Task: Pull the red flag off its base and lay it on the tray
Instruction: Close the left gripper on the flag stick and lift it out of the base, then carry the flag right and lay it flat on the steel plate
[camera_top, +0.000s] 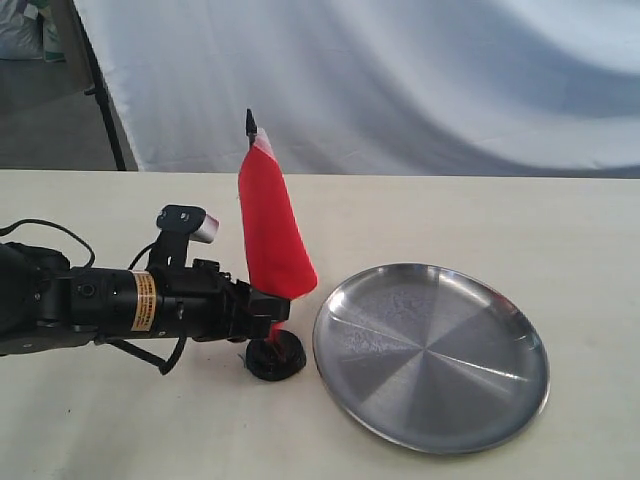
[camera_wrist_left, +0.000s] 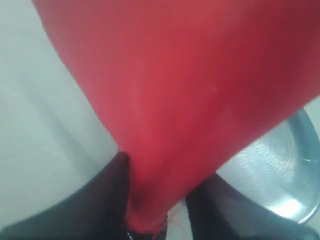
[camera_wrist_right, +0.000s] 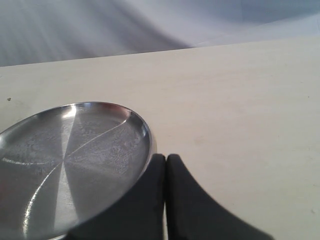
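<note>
The red flag stands upright in its small black base, just left of the steel tray. My left gripper reaches in from the left, low on the flag just above the base. In the left wrist view the red flag fills the frame, and the gripper is open with the cloth's lower end between its two dark fingers; a strip of table shows beside one finger. The tray lies beyond. My right gripper is shut and empty, beside the tray rim; the exterior view does not show it.
The beige table stretches behind and right of the tray. A white cloth backdrop hangs behind the table, with a dark stand leg at the far left. The left arm's cables loop along the arm.
</note>
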